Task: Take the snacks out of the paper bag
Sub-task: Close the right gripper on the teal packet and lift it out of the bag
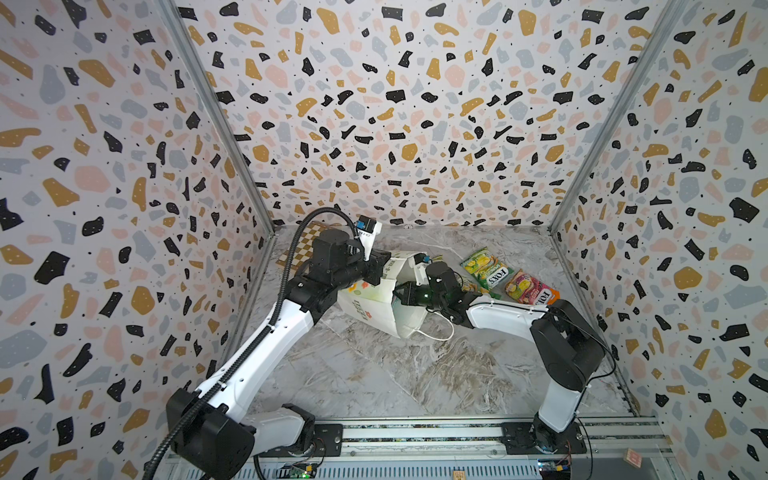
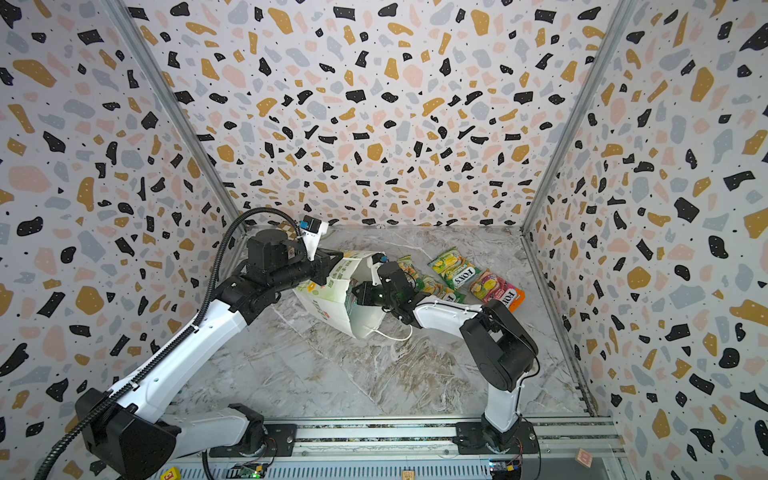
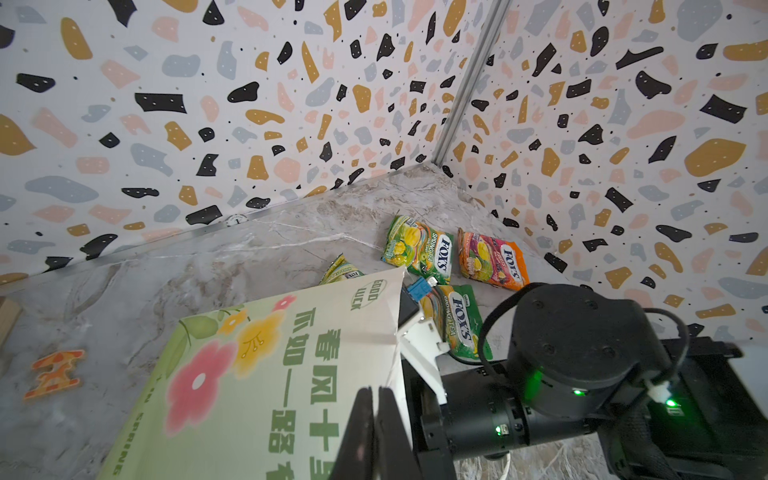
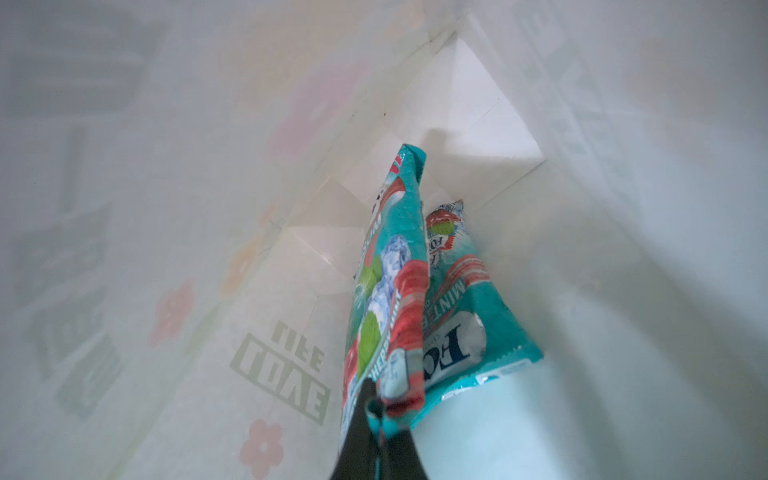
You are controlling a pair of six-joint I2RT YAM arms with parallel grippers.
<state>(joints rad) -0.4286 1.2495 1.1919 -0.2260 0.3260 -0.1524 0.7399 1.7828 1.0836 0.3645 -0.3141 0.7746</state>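
— Which step was it?
— Pulling one out. The right gripper (image 4: 376, 415), deep in the paper bag (image 1: 370, 309), was pinched shut on a teal packet (image 4: 390, 257).
— The left gripper (image 3: 374, 419)?
— Closed on the bag's wall (steadying it, I'd judge). Next called for a straight withdrawal. A second teal packet (image 4: 461, 332) lay inside, and four snacks (image 3: 419, 249) lay out on the table (image 1: 374, 374).

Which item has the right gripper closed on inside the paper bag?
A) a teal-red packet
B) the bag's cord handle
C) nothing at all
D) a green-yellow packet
A: the right wrist view shows the right gripper pinching the edge of a teal-red packet inside the paper bag.
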